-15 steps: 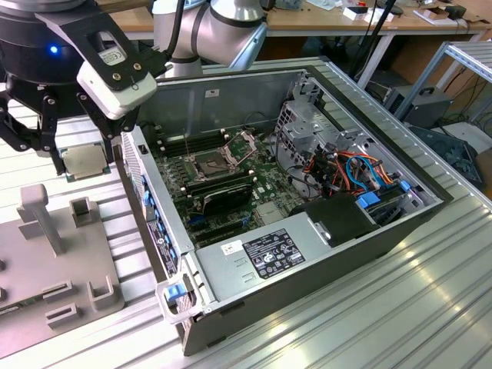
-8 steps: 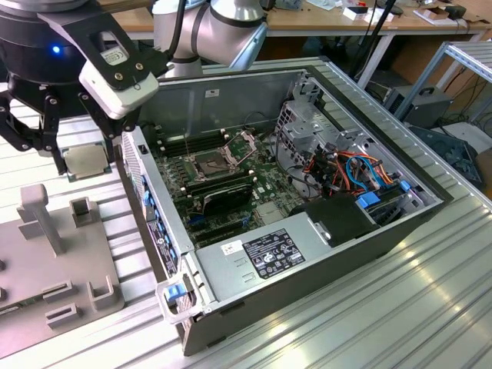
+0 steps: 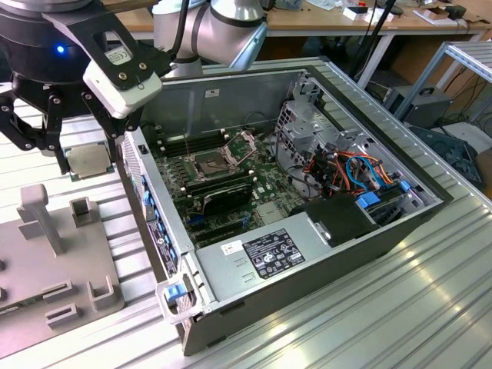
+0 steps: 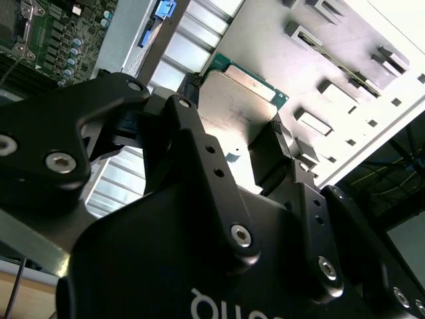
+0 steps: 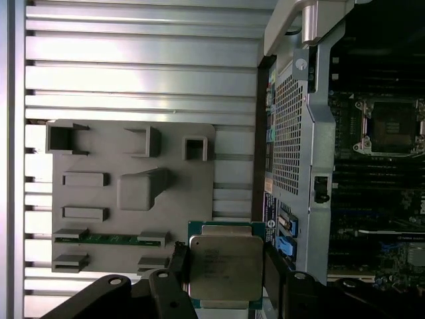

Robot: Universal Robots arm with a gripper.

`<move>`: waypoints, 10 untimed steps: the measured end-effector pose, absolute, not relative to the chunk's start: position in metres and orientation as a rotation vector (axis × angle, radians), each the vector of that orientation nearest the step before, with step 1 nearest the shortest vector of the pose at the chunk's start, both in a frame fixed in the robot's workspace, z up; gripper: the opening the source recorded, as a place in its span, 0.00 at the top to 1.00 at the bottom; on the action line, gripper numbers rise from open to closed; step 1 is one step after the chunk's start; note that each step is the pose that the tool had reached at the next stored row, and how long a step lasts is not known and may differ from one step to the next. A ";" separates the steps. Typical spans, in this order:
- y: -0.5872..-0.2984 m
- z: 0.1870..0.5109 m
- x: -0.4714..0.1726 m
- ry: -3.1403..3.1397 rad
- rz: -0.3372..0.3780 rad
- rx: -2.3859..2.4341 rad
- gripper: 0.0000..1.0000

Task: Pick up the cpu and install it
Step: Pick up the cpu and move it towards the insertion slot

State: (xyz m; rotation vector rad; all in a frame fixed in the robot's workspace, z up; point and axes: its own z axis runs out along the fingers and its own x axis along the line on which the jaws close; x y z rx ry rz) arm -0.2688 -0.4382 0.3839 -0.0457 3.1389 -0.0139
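cpu point(image 3: 87, 160): clamped between the 2 fingers of the gripper point(image 3: 88, 155), jaws closed on opposite edges. It is held flat, clear of the surface, at 9 o'clock from the open PC case point(image 3: 307, 280) in the exterior view.

Looks: thin square, dull silver-grey lid, green board edge showing around it in both wrist views. Faint print on the lid, unreadable.

Grey fixture plate point(image 3: 46, 261) at 6 o'clock from the cpu, with raised blocks and slots. A green strip point(image 5: 109, 238) lies in 1 slot.

Socket point(image 3: 209, 161) on the motherboard at 3 o'clock from the cpu, frame hinged up. Black graphics card point(image 3: 223, 198) just beside it at 5 o'clock.

Surface: ribbed aluminium table point(image 3: 346, 327), with case and plate both on it.

Room: wooden bench point(image 3: 323, 19) at 12 o'clock, cables hanging off it.

Labels: white sticker point(image 3: 265, 252) on the case's metal cover, small sticker point(image 3: 118, 55) on the white wrist module.
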 end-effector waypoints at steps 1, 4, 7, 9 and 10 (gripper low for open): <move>-0.438 0.384 -0.269 3.139 -0.014 -0.046 0.45; -0.438 0.384 -0.269 3.139 -0.014 -0.046 0.45; -0.438 0.384 -0.268 3.139 -0.014 -0.046 0.45; -0.438 0.384 -0.267 3.139 -0.014 -0.046 0.45; -0.438 0.384 -0.266 3.139 -0.014 -0.046 0.45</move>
